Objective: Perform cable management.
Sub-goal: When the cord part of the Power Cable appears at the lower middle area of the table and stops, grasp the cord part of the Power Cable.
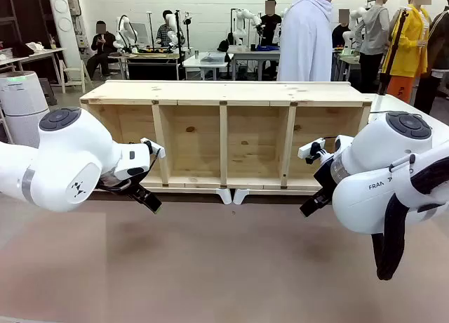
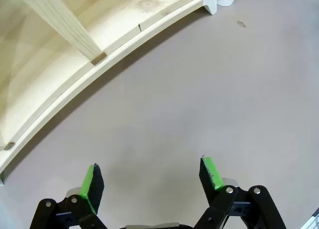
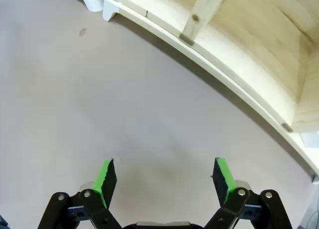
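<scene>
1. Left gripper: we record its jaws spread wide, with the green pads well apart. There is nothing between them but bare table. In the front view it hangs low over the table, just in front of the left end of the wooden shelf unit, with its fingers slanting down.
2. Right gripper: we list it as wide open too, with nothing in its grasp. In the front view it hangs near the right end of the unit, its fingers angled down toward the table.
3. Cable: we note a thin dark line at the right end of the unit's top board, behind the right arm. We take it for the cable, though it is too small for us to be sure. It lies well apart from both grippers.
4. Wooden shelf unit: this is pale wood set lengthwise across the table. Its four compartments are open toward the robot and parted by upright dividers.
5. White feet: we count two small white pieces side by side at the middle of the unit's lower front edge, resting on the table.
6. Table: the surface is plain brownish-grey. A small speck lies on it near the white feet.
7. Person: they stand at the far side behind the unit, in a white hooded top.
</scene>
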Controlling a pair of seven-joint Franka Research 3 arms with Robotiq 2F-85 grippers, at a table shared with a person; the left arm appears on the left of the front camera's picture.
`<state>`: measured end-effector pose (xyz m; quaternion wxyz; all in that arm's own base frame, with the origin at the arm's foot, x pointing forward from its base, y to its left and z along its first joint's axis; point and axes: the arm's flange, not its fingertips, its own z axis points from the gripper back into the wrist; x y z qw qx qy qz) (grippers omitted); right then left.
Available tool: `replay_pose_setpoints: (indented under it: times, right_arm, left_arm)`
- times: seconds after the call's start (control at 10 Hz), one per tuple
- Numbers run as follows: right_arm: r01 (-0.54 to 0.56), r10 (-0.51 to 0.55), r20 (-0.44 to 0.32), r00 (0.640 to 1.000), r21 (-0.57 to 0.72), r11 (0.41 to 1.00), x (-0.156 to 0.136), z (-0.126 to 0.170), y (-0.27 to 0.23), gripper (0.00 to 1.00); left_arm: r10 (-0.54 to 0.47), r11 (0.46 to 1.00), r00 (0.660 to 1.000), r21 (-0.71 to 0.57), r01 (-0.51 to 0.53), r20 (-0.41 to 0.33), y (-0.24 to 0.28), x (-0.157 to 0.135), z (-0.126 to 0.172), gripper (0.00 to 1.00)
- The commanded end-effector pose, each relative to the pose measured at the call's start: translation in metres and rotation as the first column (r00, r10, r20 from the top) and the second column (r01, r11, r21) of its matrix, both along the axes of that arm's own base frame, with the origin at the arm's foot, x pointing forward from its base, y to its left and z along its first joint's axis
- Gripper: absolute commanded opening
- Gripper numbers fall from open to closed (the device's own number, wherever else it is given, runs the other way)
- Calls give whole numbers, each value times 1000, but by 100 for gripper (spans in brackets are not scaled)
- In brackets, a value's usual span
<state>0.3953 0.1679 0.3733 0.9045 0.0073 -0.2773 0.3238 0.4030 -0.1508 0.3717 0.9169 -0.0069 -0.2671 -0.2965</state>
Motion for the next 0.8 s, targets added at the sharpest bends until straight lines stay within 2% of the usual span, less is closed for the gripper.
replay_pose_setpoints:
  times: [0.0,0.7]
  right_arm:
    - [0,0,0,1000,0,1000,0,0,0,100]
    - [-2,2,1,1000,-1,1000,0,0,0,100]
  left_arm:
    - [0,1000,1000,0,0,0,0,0,0,100]
    - [-4,1000,1000,3,4,1,-2,-1,0,100]
